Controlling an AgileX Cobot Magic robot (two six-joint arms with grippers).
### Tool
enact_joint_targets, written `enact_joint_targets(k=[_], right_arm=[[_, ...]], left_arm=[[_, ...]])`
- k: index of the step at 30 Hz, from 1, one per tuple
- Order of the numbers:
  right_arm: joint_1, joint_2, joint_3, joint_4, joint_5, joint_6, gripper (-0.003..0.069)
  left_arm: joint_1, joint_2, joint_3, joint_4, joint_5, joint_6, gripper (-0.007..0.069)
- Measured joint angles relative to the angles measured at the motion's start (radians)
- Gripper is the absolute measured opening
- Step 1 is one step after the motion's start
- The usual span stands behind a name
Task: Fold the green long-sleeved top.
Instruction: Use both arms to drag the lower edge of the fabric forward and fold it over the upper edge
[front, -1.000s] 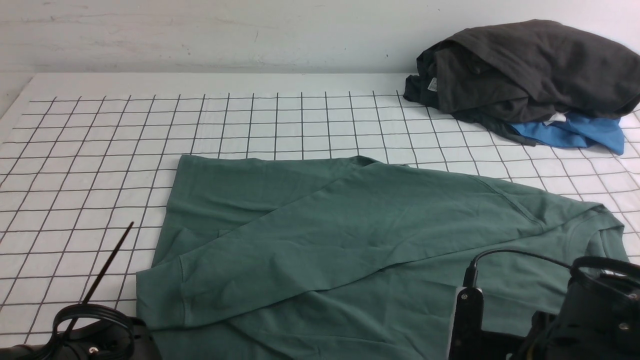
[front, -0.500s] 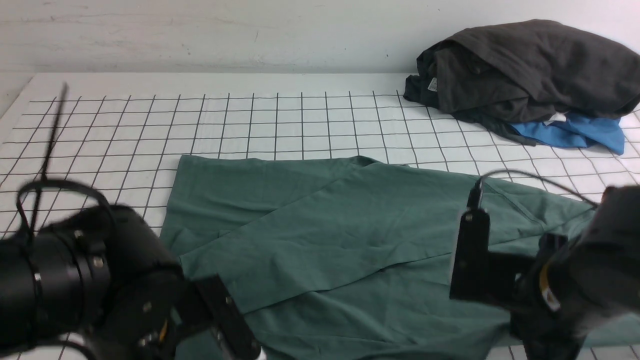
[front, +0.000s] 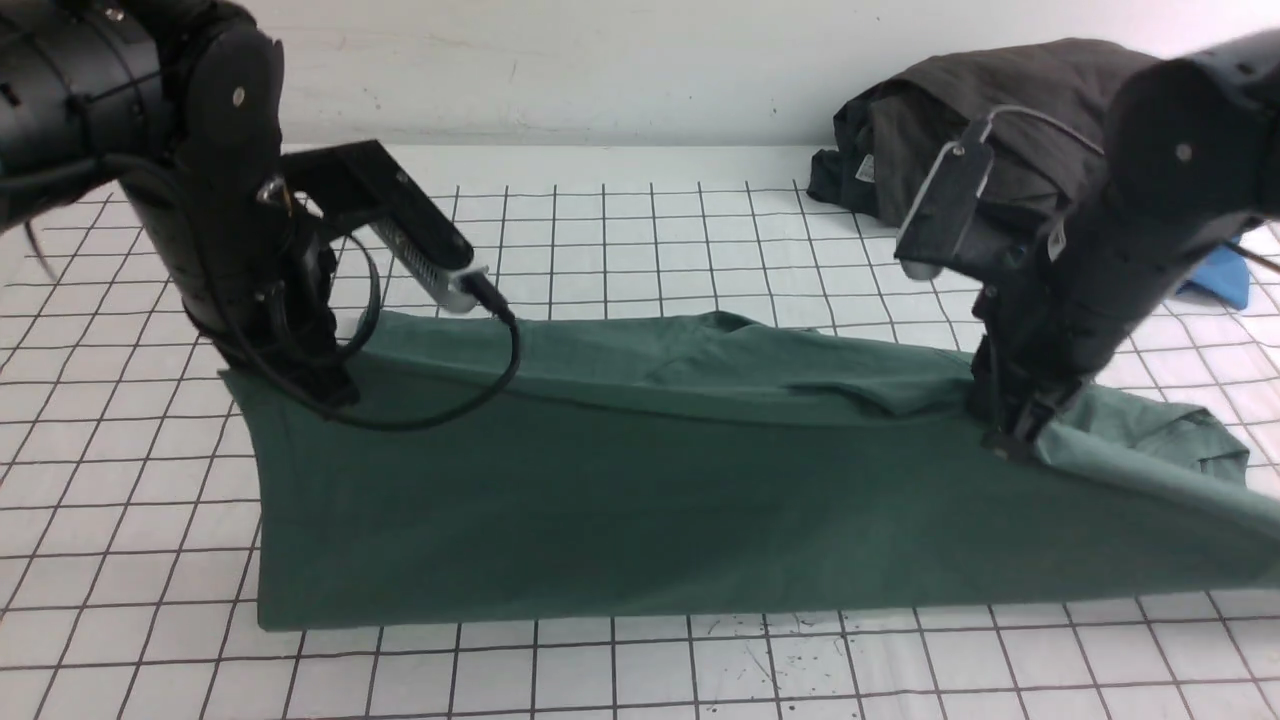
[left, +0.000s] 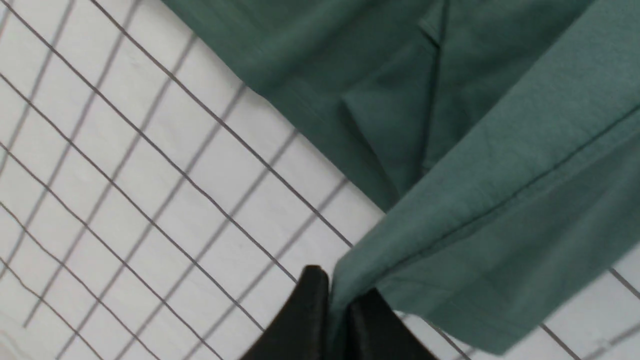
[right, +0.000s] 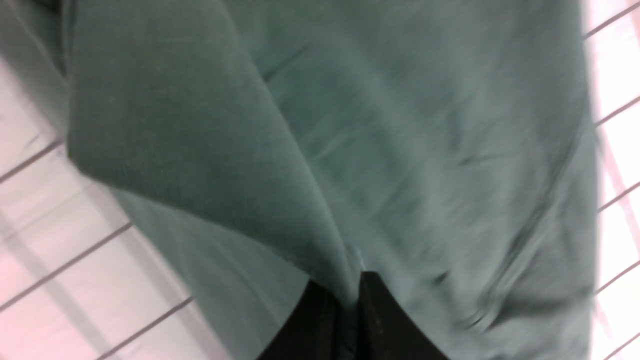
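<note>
The green long-sleeved top (front: 640, 500) lies across the gridded table, its near part drawn up into a sloping sheet between my two arms. My left gripper (front: 322, 385) is shut on the cloth's left edge, above the top's far left corner. In the left wrist view the green top (left: 500, 200) runs pinched between the black fingers of that gripper (left: 337, 295). My right gripper (front: 1010, 440) is shut on a fold at the right, near the shoulder. The right wrist view shows the top (right: 400, 150) across the middle, with gridded table on both sides, and bunched in that gripper (right: 347, 290).
A pile of dark grey-black garments (front: 880, 150) sits at the back right, partly behind my right arm, with a blue garment (front: 1220, 280) under it. The white gridded cloth (front: 640, 230) covers the table up to the back wall.
Both arms came up from the near edge and swung toward the far side, each with the top's edge in its grip. The near half of the top now stands lifted and doubled over.
</note>
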Motion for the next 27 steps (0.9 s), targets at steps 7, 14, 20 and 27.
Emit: enact_joint_targets(k=[7,14,20,27], right_arm=[[-0.041,0.206,-0.261,0.022,0.016,-0.012,0.0015],[-0.049,0.375,-0.424,0.027,0.018,-0.007,0.0015],[-0.061,0.472,-0.472,0.045,-0.024,0.081,0.0037],[-0.097,0.489,-0.473,0.043,-0.104,0.195,0.0171]], left_arm=[[0.061,0.218,-0.235,-0.021,0.001,0.053,0.0008],[0.102,0.374,-0.392,-0.038,-0.015,0.057,0.0013],[0.126,0.486,-0.434,-0.051,-0.099,0.056,0.0024],[0.158,0.529,-0.438,-0.049,-0.164,-0.004,0.0128]])
